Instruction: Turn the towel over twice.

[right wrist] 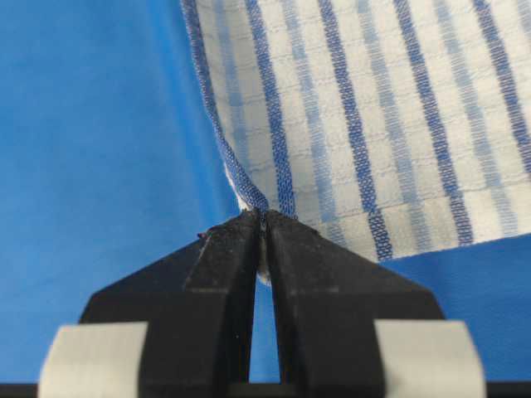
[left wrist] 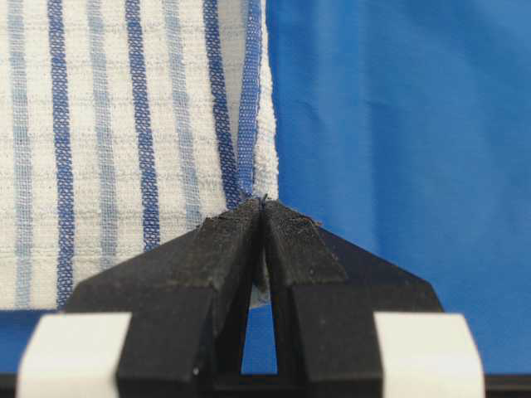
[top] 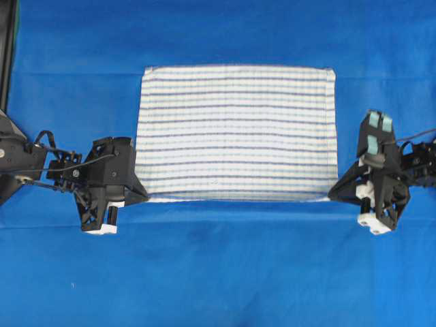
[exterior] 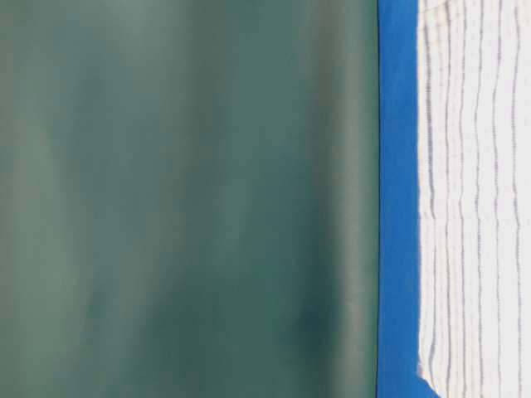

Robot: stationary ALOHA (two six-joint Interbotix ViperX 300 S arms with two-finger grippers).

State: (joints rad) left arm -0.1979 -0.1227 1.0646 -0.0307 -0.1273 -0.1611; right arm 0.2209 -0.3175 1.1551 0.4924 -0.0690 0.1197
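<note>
The towel (top: 236, 133), white with thin dark and light blue stripes, lies spread across the blue table in the overhead view. My left gripper (top: 144, 196) is shut on its near left corner. In the left wrist view the gripper (left wrist: 263, 201) pinches the hemmed corner of the towel (left wrist: 124, 149), and a bit of cloth shows between the jaws. My right gripper (top: 332, 195) is shut on the near right corner. The right wrist view shows that gripper (right wrist: 263, 215) clamped on the towel (right wrist: 373, 116) at its hem. The towel's striped far part (exterior: 477, 199) shows in the table-level view.
A plain blue cloth (top: 218, 272) covers the whole table under the towel, with wide bare areas in front and to both sides. A dark green backdrop (exterior: 182, 199) stands behind the table.
</note>
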